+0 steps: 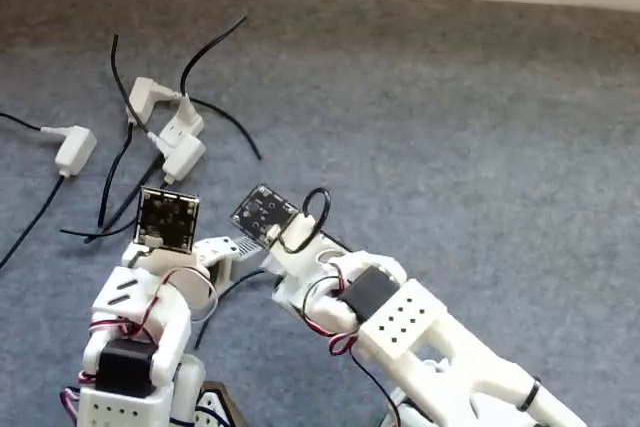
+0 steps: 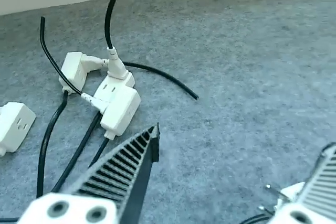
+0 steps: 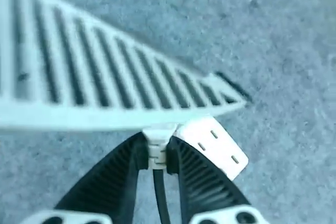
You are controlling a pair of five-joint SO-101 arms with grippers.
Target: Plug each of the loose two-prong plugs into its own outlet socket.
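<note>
1. The step in hand seems to be the plugging-in. The right end effector (image 3: 156, 142) is closed on a white plug (image 3: 157, 156), at the near side of the carpet (image 1: 480, 127).
2. An outlet socket (image 3: 216, 146) lies just beside the plug, with its slots showing.
3. The left end effector (image 2: 241, 145) is wide open and holds nothing.
4. Next, I judge, the prongs must line up with those slots, and the socket may need steadying.

White plug (image 3: 156, 145), black cords (image 2: 47, 140), grey carpet (image 2: 252, 77)
</note>
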